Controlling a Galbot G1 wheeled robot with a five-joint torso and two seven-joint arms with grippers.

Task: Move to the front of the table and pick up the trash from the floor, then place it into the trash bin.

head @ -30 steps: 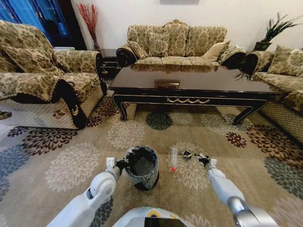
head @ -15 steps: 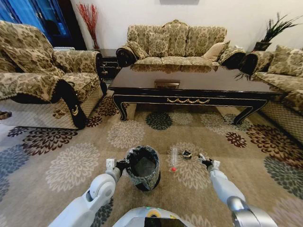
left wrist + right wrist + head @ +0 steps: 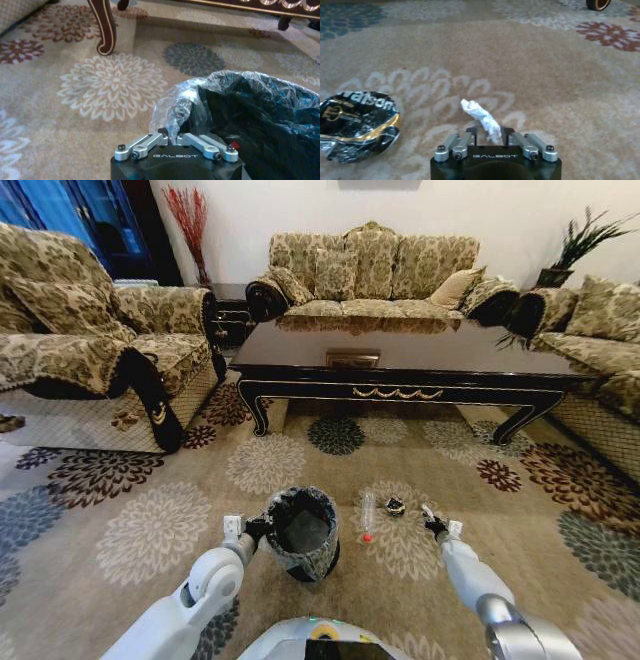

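My right gripper (image 3: 489, 132) is closing on the crumpled white paper (image 3: 481, 117), on the carpet (image 3: 150, 530) well to the right of the trash bin (image 3: 300, 532). My left gripper (image 3: 173, 139) pinches the bin's bag (image 3: 176, 108) at the rim. The bottle (image 3: 368, 514) and dark wrapper (image 3: 395, 506) lie between the bin and my right gripper, the table (image 3: 400, 355) farther back.

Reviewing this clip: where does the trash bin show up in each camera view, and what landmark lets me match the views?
Head view: the trash bin stands on the carpet, low centre, with the left gripper at its rim.
Left wrist view: the bin's bag-lined rim is close up, pinched by that gripper.
Right wrist view: bin not in it; the right gripper is closing on white paper.
Shared landmark: the flower-patterned carpet.
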